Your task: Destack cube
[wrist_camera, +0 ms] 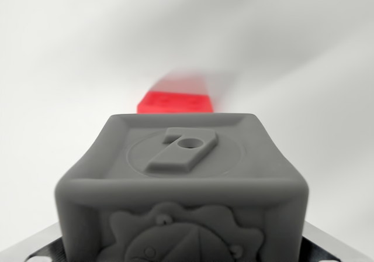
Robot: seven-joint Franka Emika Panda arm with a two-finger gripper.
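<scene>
A grey cube (pixel 184 174) fills the lower half of the wrist view, very close to the camera. Its top face bears a raised figure 7 and its near face a raised animal shape. Only dark and metallic parts of my gripper (pixel 184 251) show, at the bottom corners on either side of the grey cube, which sits between them and hides the fingertips. The gripper looks shut on the grey cube. Farther off, beyond the grey cube's top edge, a red cube (pixel 175 101) rests on the white surface, blurred and apart from the grey one.
A plain white surface (pixel 64 69) stretches around the red cube, with soft shadows at the wrist view's upper right.
</scene>
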